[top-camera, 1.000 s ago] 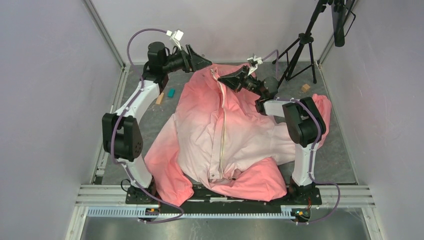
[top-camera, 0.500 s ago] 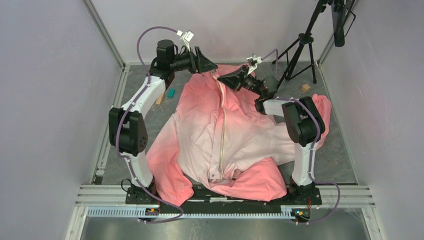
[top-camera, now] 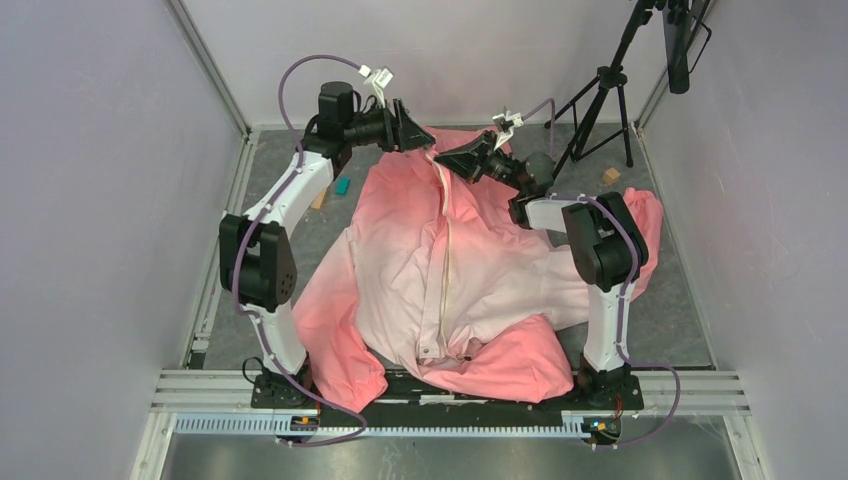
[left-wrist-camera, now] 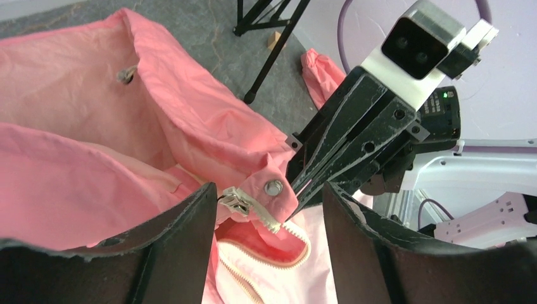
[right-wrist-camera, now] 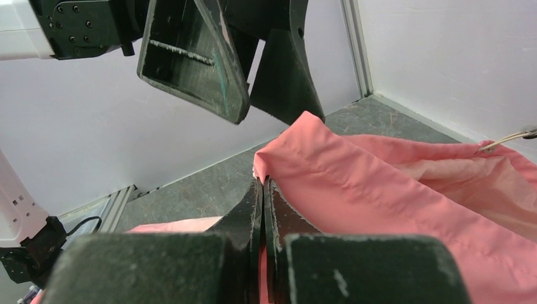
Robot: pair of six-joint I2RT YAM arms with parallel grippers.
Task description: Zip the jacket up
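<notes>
While the right gripper is clamped on the jacket, its two fingers pressed flat together on the folded top edge of the salmon collar, the left gripper hangs released just opposite it, jaws spread wide and holding nothing. In the left wrist view, the right gripper's tips pinch the collar corner right beside a round metal snap. The metal zipper slider lies just beside that snap. Both sit in the gap between the left gripper's spread fingers, and neither finger visibly touches the cloth. A short run of cream zipper teeth curls away below the pinched corner.

From above, the two grippers meet nose to nose at the far end of the jacket, over its collar. The left arm reaches in from the left and the right arm from the right. From there the jacket spreads toward the arm bases, salmon pink at the collar and sleeves and pale whitish pink in the middle. The cream zipper strip runs down its front to the hem at the near edge. One sleeve trails past the right arm's elbow. On the grey table, a small teal block lies left of the jacket, and a black tripod stands at the far right.
</notes>
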